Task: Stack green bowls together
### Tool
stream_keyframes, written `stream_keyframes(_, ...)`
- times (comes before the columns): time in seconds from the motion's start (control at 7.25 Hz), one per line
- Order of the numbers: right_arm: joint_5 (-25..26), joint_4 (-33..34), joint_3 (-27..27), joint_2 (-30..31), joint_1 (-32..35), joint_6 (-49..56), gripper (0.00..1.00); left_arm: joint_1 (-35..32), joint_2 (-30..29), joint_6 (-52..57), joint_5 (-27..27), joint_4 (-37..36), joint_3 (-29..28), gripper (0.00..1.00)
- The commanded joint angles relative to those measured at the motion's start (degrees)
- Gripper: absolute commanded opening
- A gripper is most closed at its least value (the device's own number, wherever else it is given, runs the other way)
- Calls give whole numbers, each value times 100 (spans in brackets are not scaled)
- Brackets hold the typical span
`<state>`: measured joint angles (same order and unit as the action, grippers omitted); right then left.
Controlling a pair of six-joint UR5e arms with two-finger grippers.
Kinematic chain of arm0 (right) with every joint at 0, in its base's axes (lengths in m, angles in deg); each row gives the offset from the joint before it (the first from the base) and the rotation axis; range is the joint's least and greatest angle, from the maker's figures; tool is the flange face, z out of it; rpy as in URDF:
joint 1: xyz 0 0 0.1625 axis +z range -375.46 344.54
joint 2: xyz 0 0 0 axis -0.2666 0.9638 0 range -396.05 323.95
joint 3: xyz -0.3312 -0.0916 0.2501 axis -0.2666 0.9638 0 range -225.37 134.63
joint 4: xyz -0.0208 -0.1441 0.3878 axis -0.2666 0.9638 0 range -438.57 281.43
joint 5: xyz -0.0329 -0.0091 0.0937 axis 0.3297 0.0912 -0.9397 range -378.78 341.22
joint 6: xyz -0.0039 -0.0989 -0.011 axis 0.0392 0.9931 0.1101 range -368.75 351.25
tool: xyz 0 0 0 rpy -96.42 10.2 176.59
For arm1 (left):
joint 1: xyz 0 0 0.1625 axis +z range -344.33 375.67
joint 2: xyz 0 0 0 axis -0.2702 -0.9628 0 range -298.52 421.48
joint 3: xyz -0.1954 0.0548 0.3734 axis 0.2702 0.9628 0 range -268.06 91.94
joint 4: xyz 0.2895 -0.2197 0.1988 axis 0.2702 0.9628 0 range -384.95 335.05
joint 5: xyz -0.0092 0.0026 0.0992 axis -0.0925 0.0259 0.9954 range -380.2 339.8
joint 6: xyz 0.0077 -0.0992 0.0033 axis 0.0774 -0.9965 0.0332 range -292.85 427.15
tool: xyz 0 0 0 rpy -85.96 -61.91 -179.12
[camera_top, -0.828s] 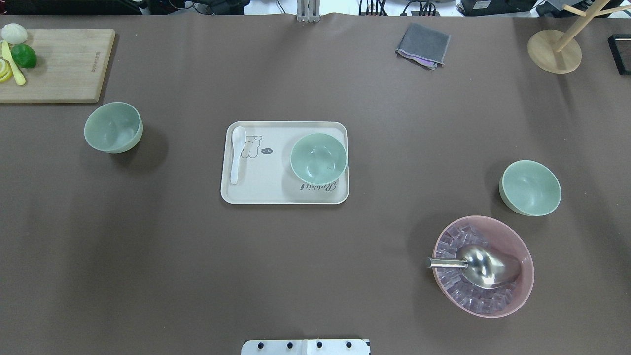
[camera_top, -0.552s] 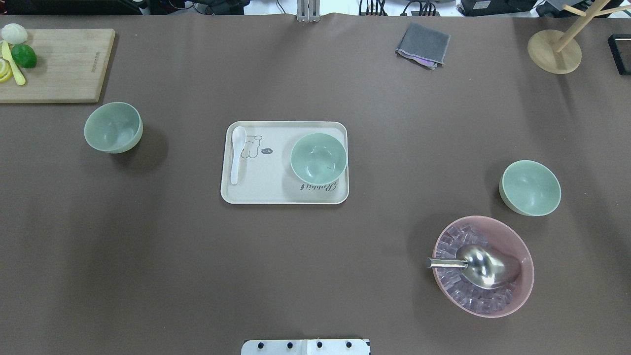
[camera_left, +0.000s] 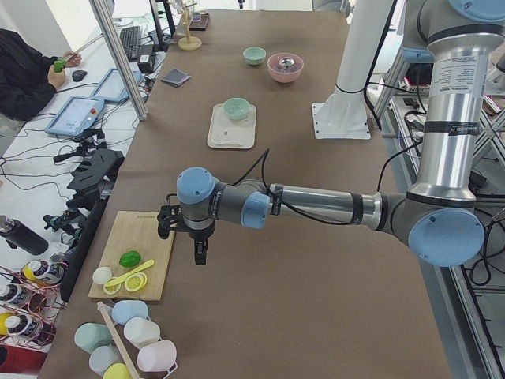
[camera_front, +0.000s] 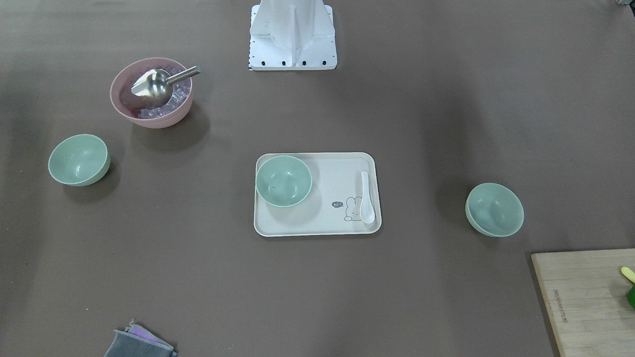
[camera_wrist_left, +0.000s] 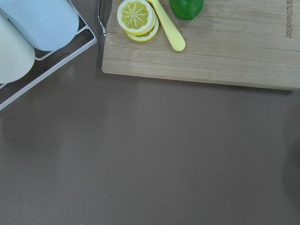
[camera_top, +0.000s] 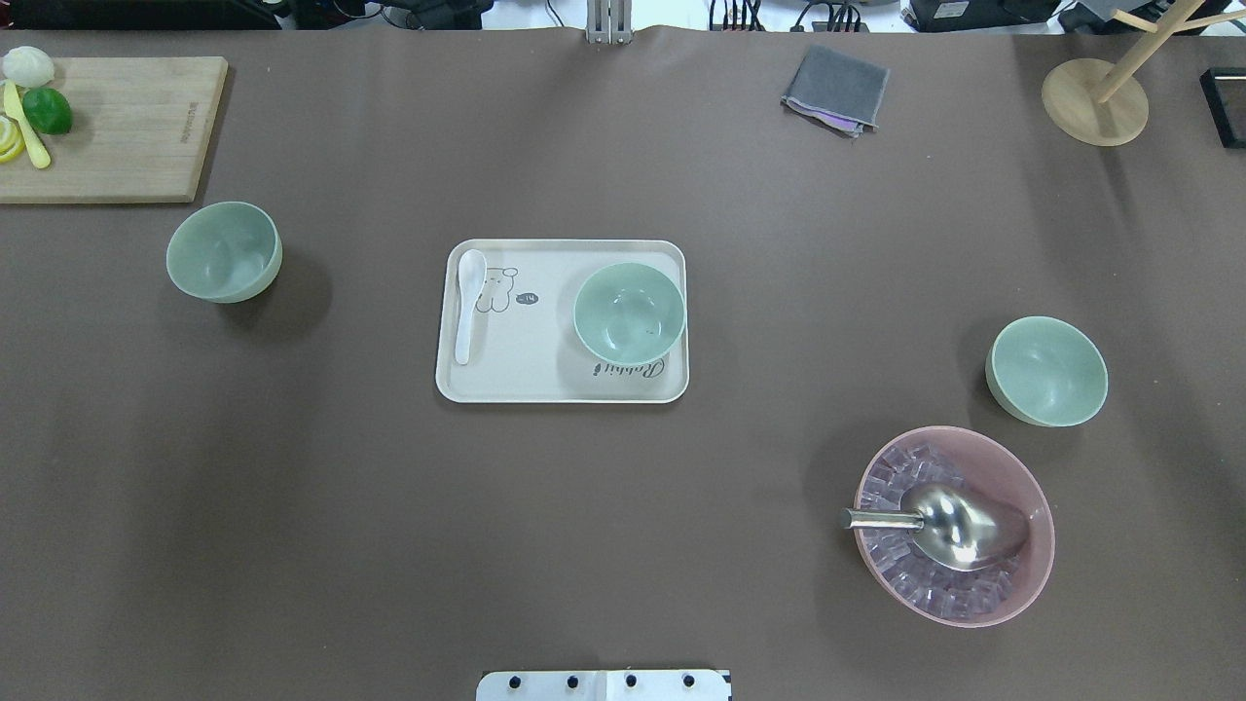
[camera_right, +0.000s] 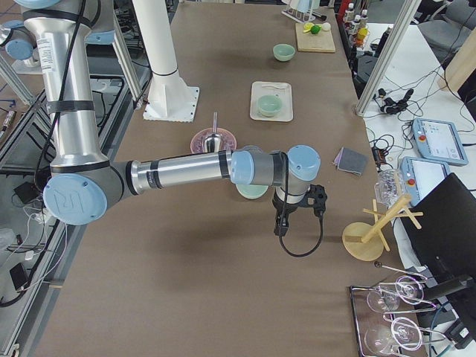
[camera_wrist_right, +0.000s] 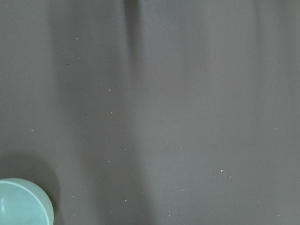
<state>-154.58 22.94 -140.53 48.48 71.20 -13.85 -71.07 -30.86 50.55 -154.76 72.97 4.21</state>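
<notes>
Nothing shifts in overhead view since earlier frames; bowls sit as before. Left arm stretches high, left gripper just beside cutting board. Right gripper hangs near right green bowl. Cannot tell whether either gripper is open or closed. Tray carries middle green bowl. Left green bowl stands well apart, near board. Judgement: right arm is nearer to its bowl, which is at lower-left corner of right wrist view. Bowl is round, no long axis.

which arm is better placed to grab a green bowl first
Right, likely: its wrist view catches a green bowl and its tool hangs beside it. The left wrist view shows the cutting board, no bowl.
</notes>
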Motion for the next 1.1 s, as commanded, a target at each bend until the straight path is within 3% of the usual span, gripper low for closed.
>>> stream_keyframes(0.0, 0, 0, -3, -7, 0, 0, 100, 0, -3, 7, 0, 0, -7, 98)
stream_keyframes(0.97, -140, 0, -143, -33, -53, -176, 100, 9, -12, 7, -9, 0, -42, 98)
